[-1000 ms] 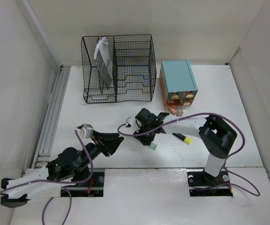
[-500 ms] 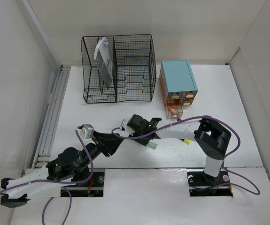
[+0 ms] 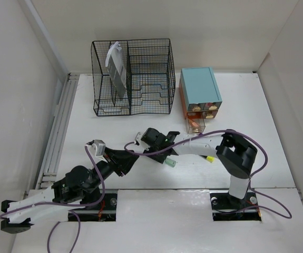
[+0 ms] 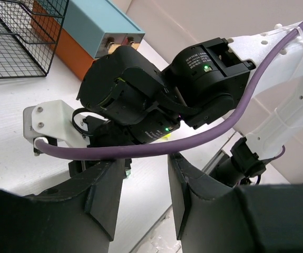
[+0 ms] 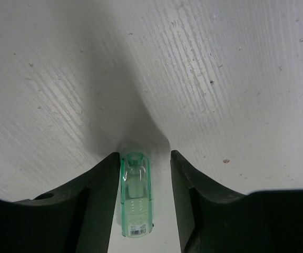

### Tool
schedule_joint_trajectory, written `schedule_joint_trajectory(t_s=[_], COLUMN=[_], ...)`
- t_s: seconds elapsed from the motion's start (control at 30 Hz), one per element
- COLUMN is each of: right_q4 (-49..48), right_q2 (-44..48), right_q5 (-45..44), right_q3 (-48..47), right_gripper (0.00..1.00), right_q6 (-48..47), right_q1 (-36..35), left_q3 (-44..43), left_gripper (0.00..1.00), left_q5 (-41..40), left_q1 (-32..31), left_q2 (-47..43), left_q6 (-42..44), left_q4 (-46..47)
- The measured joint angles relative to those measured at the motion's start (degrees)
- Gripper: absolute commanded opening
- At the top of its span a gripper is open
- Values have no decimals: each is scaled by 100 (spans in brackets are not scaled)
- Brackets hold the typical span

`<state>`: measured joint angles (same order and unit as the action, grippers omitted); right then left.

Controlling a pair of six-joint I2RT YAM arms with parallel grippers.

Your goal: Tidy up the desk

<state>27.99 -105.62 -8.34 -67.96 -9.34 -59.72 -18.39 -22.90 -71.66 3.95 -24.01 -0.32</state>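
The white desk (image 3: 114, 126) carries a small clear green tube (image 3: 170, 164) near its front middle. My right gripper (image 3: 166, 157) points down at the desk, and its open jaws straddle the tube. In the right wrist view the tube (image 5: 136, 200) lies flat between the fingers of that gripper (image 5: 145, 158); it lies against the left finger, with a gap to the right one. My left gripper (image 3: 130, 158) is open and empty, just left of the right wrist. In the left wrist view its fingers (image 4: 107, 196) frame the right arm's black head (image 4: 140, 100).
A black wire rack (image 3: 133, 76) holding a white-grey folder (image 3: 115, 68) stands at the back. A teal-topped drawer box (image 3: 199, 92) has one small drawer (image 3: 196, 124) pulled out. A yellow-capped marker (image 3: 208, 157) lies under the right forearm. Purple cables loop off both arms.
My right gripper has turned a little, ending over the green tube. The right arm's elbow moved left. The left arm has barely moved.
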Motion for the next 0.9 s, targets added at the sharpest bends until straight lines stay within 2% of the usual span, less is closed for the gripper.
schedule_joint_trajectory(t_s=[0.23,0.73,0.9], right_q4=[332,975,1193], right_q2=[-168,-188,-192], right_q5=[83,236,437], right_q3=[-273,-372,-385], right_gripper=[45,45,40], right_q6=[-125,-315,-411], right_q1=[0,2,4], left_q3=[0,0,2], left_gripper=[36,36,36], left_q5=[26,44,83], left_q1=[0,0,0], left_q2=[0,-11,-35], left_q6=[0,79,101], left_q4=[2,2,-4])
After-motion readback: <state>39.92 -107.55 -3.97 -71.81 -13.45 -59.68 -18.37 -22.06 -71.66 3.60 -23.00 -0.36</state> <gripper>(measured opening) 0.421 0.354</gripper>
